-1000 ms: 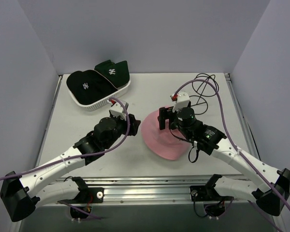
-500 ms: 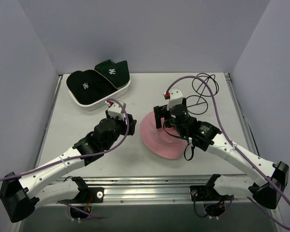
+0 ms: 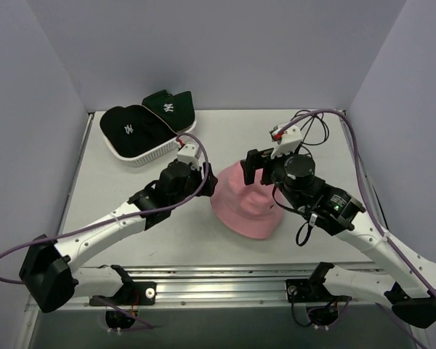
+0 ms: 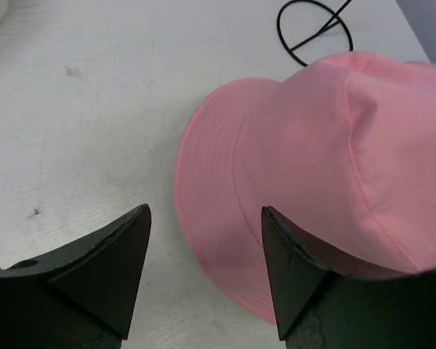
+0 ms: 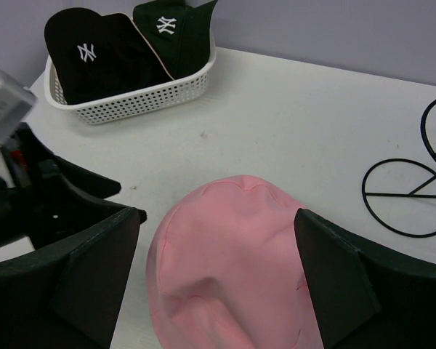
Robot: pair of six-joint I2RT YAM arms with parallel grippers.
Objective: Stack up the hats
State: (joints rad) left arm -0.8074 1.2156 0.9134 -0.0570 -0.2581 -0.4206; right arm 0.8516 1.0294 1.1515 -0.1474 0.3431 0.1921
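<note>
Since a second ago the pink bucket hat (image 3: 243, 203) has gone from a flat disc to crown-up and now sits at the centre of the top view. The left gripper (image 3: 203, 178) has slid to the hat's left brim, jaws wide apart, holding nothing. The right gripper (image 3: 256, 166) hangs over the crown, equally spread and empty. The black baseball cap (image 3: 131, 129) and dark green baseball cap (image 3: 171, 107) lie in the white mesh basket (image 3: 156, 153), upper left.

Pink bucket hat (image 3: 243, 207): plain pink, no pattern.
2 caps: black cap (image 3: 131, 129) and dark green cap (image 3: 171, 107), each with 1 small white logo.
Basket (image 3: 154, 153): white, regular dot perforation.
Table (image 3: 225, 138): white, faint grey scuffs.
Cables (image 3: 327, 112): purple.
Wire stand (image 5: 400, 195): black.
Left gripper (image 4: 203, 212) and right gripper (image 5: 216, 215): black.
Arms (image 3: 94, 240): white links, black joints.
</note>
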